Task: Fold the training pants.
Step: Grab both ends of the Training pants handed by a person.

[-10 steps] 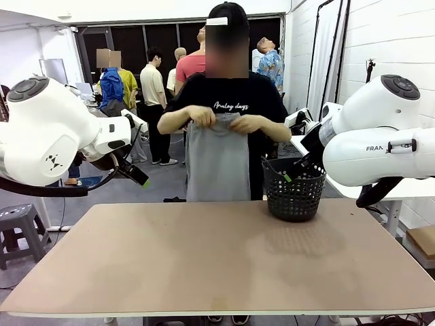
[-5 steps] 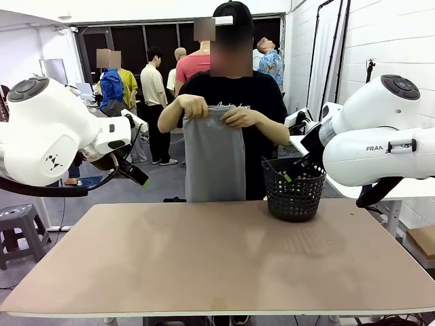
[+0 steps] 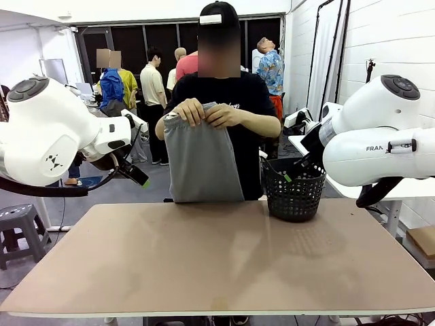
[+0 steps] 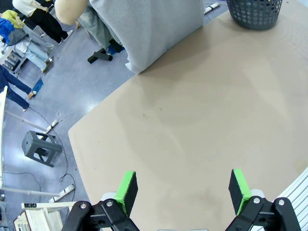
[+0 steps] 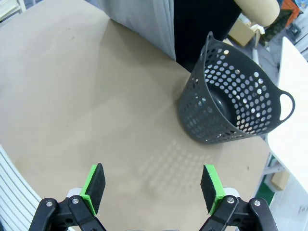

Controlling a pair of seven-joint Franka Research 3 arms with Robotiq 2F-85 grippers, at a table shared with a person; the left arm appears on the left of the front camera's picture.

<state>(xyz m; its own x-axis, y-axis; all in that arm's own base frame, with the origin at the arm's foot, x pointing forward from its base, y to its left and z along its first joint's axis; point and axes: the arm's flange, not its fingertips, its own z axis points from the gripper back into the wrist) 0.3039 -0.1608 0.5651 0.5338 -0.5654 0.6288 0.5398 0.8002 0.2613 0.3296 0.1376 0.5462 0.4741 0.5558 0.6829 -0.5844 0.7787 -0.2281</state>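
Observation:
At the far side of the table a person holds the light grey training pants (image 3: 202,159) up by the waistband with both hands (image 3: 207,113); the cloth hangs down to the table's far edge. The hanging pants (image 4: 151,26) fill the top of the left wrist view, and a strip of the pants (image 5: 144,24) shows at the top of the right wrist view. My left gripper (image 4: 182,188) is open above bare table, well short of the pants. Beside the basket, my right gripper (image 5: 153,186) hovers open over the table with nothing between its green pads.
A black mesh basket (image 3: 293,190) stands at the table's far right (image 5: 231,103), close to the right arm. The brown tabletop (image 3: 224,258) is bare across its middle and front. Other people stand in the room behind, and a grey stool (image 4: 41,147) sits on the floor at the left.
The person has spread the pants wider and shifted them to the left, with the hem still at the table's far edge. Both arms are still.

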